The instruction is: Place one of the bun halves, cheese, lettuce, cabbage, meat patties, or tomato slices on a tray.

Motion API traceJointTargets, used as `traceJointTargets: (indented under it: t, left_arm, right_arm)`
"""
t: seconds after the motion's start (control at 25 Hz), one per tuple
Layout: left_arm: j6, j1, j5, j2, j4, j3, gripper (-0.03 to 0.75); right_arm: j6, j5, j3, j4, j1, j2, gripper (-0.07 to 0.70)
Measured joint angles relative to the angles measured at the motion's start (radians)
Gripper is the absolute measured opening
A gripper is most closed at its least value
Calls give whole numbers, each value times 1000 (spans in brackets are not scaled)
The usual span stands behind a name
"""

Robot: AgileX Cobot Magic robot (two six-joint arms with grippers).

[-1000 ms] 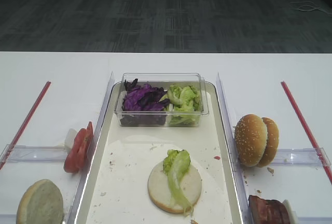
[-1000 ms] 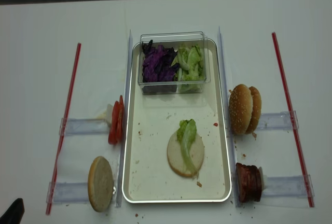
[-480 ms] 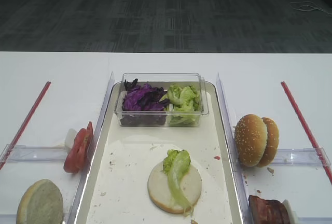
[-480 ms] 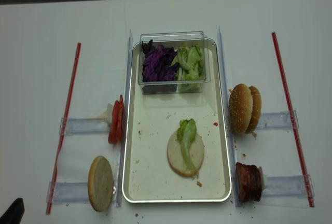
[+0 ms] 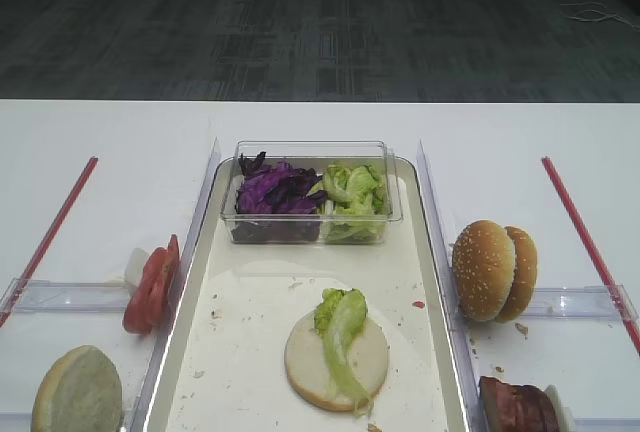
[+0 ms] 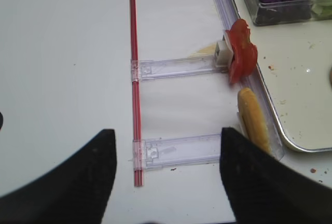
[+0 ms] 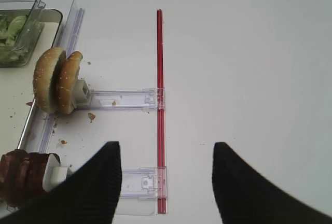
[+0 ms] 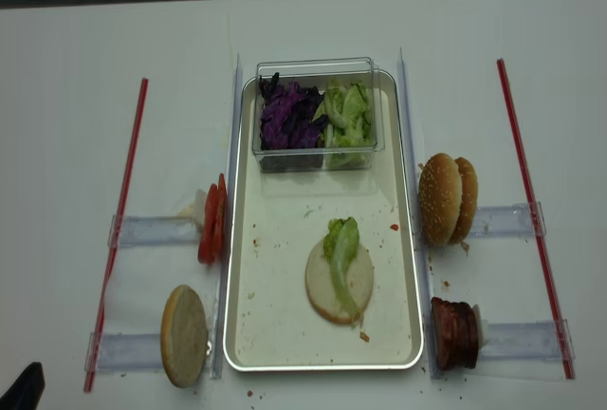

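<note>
A pale bun half (image 5: 310, 362) lies cut face up on the tray (image 5: 432, 252), with a curled lettuce strip (image 5: 342, 327) across it. Left of the tray stand tomato slices (image 5: 152, 284) and another bun half (image 5: 77, 392). To its right are two seeded bun halves (image 5: 493, 270) and meat patties (image 5: 518, 407). Purple cabbage (image 5: 275, 190) and more lettuce (image 5: 355, 192) fill a clear tub. Cheese is out of view. My right gripper (image 7: 166, 146) hangs open and empty over the table, right of the patties (image 7: 23, 177). My left gripper (image 6: 165, 133) is open and empty, left of the bun half (image 6: 253, 120).
The clear tub (image 5: 310, 155) sits at the tray's far end. Red strips (image 8: 121, 211) (image 8: 529, 201) run along both outer sides, joined to clear plastic rails (image 8: 152, 232) (image 8: 507, 220) that hold the food. Crumbs speckle the tray floor.
</note>
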Motion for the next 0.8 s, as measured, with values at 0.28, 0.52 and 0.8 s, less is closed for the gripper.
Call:
traceJointTargets:
  t: [0.28,0.52,0.8]
  left_arm:
    - [0,0,0,0,0,0,412]
    - [0,0,0,0,0,0,412]
    - [0,0,0,0,0,0,412]
  right_arm:
    - [0,0,0,2,0,0,405]
    - [0,0,0,2,0,0,405]
    - [0,0,0,2,0,0,405]
